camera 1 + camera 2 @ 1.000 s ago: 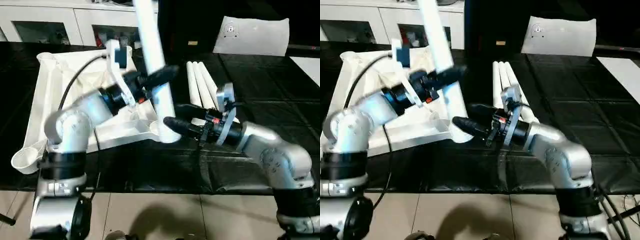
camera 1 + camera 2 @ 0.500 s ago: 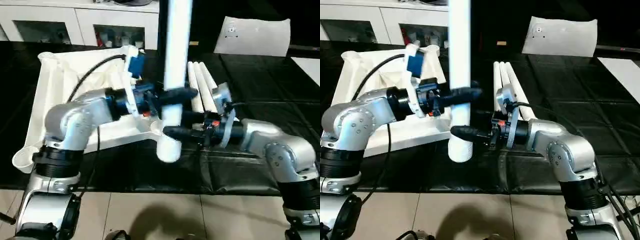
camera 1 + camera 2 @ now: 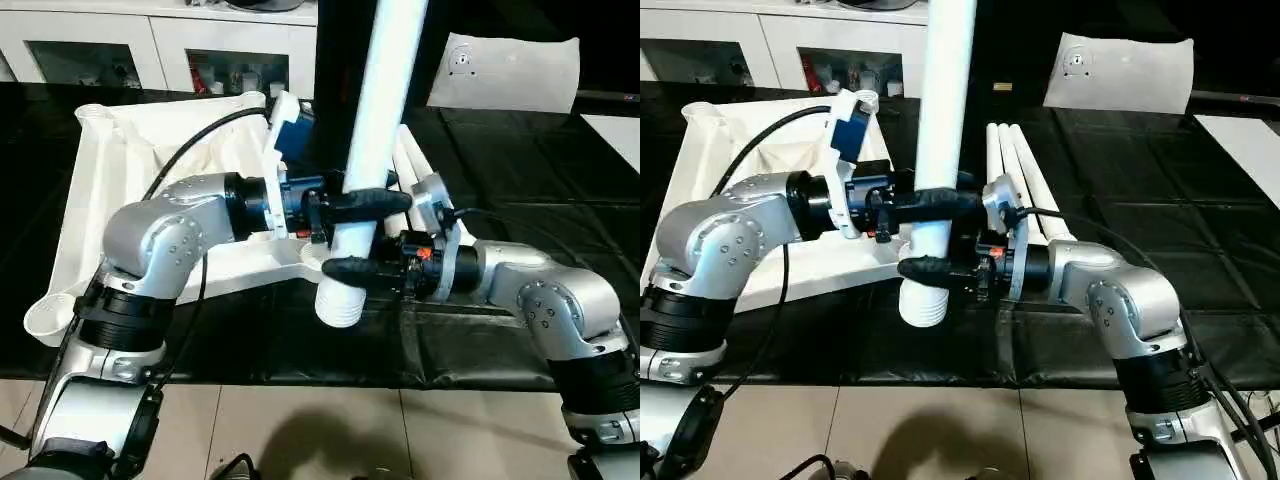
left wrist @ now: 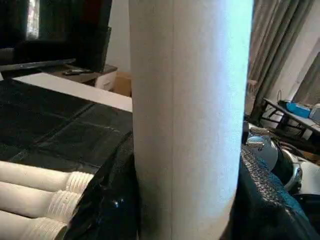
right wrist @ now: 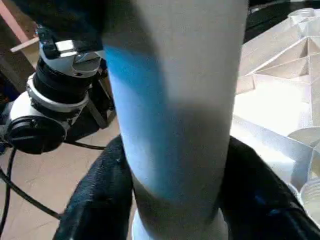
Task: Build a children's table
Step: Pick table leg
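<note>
While the tabletop point(image 3: 150, 160) lies underside up at the left of the black table point(image 3: 520, 130), its ribs and round corner sockets are seen, one socket at its 7 o'clock corner. A leg point(image 3: 370, 150) is held nearly upright over the tabletop's 5 o'clock corner, tilted slightly toward 1 o'clock, with its ribbed lower end hanging just off the near edge. The left gripper point(image 3: 365, 203) is clamped on the leg from 9 o'clock, one black finger on each side of the tube, as the left wrist view confirms. Just below it, the right gripper point(image 3: 345, 270) is closed on the same leg from 3 o'clock, its fingers point(image 5: 100, 200) pressed against both sides. Three more legs point(image 3: 1015, 170) lie side by side on the table at 3 o'clock from the tabletop, behind the right arm. A white board point(image 3: 510, 70) lies at 1 o'clock.
</note>
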### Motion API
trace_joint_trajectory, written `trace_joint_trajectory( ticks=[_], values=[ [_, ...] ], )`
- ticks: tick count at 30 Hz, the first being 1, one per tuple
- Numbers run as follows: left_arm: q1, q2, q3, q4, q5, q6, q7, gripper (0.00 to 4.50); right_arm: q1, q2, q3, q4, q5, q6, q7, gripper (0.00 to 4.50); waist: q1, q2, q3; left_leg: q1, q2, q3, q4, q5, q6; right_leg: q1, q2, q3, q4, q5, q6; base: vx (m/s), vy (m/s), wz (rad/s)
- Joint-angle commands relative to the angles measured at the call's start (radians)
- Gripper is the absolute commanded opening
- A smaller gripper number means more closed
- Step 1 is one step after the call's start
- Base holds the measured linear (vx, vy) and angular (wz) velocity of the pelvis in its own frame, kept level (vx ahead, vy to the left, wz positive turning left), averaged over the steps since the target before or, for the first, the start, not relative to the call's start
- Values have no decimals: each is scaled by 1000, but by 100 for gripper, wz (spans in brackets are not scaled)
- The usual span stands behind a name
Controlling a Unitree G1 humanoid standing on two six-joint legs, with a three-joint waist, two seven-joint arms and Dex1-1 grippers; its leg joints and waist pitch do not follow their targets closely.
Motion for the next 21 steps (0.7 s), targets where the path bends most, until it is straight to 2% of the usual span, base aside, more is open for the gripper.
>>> trace_joint_trajectory(
  ticks=[1, 4, 5, 6, 7, 8, 11, 17, 18, 21],
  values=[
    [-29, -3, -16, -2, 9, -19, -20, 188, -1, -14, 13, -3, -2, 9, 12, 199, 5, -6, -79, 4, 29, -2, -54, -16, 25, 72, -78, 49, -70, 17, -211, 0, 0, 0],
    [-32, -5, -18, 2, 13, -22, -27, 188, -2, -14, 24, 1, -20, -6, 10, 198, 5, -5, -80, 4, 30, -2, -54, -13, 26, 72, -79, 49, -69, 23, -212, 0, 0, 0],
    [-32, -4, -20, 2, 15, -23, -31, 188, -2, -13, 25, 3, -23, -5, 8, 250, 5, -5, -79, 3, 29, -2, -54, -15, 26, 72, -79, 49, -70, 21, -212, 0, 0, 0],
    [-31, -2, -23, 1, 18, -25, -35, 188, -2, -14, 28, 5, -27, -5, 10, 263, 5, -7, -79, 3, 29, -2, -54, -14, 26, 72, -78, 49, -70, 21, -212, 0, 0, 0],
    [-30, 0, -25, 0, 19, -27, -38, 188, -2, -15, 31, 6, -28, -5, 11, 263, 5, -3, -80, 4, 29, -3, -54, -14, 26, 72, -79, 49, -70, 23, -212, 0, 0, 0],
    [-29, 2, -27, -2, 20, -27, -41, 188, 0, -17, 37, 5, -35, -10, 13, 273, 5, -8, -81, 3, 29, -2, -53, -12, 27, 73, -78, 49, -69, 27, -212, 0, 0, 0],
    [-27, 4, -28, -5, 19, -25, -47, 188, 2, -19, 43, 3, -46, -18, 13, 294, 6, -5, -80, 3, 29, -2, -53, -8, 30, 72, -79, 49, -68, 41, -217, 0, 0, 0],
    [-21, 13, -37, -17, 19, -21, -67, 188, 2, -17, 44, 5, -40, -18, 25, 294, 6, -5, -80, 4, 30, -2, -54, -12, 30, 72, -79, 49, -67, 36, -220, 0, 0, 0],
    [-21, 13, -37, -17, 20, -21, -68, 188, 2, -17, 44, 5, -40, -18, 26, 268, 6, -5, -80, 4, 30, -2, -54, -16, 30, 71, -79, 49, -68, 29, -219, 0, 0, 0],
    [-23, 3, -35, -19, 17, -18, -67, 188, 3, -8, 34, 8, -29, -8, 29, 255, 7, -4, -80, 4, 30, -2, -53, -16, 28, 72, -80, 49, -67, 29, -221, 0, 0, 0]
  ],
)
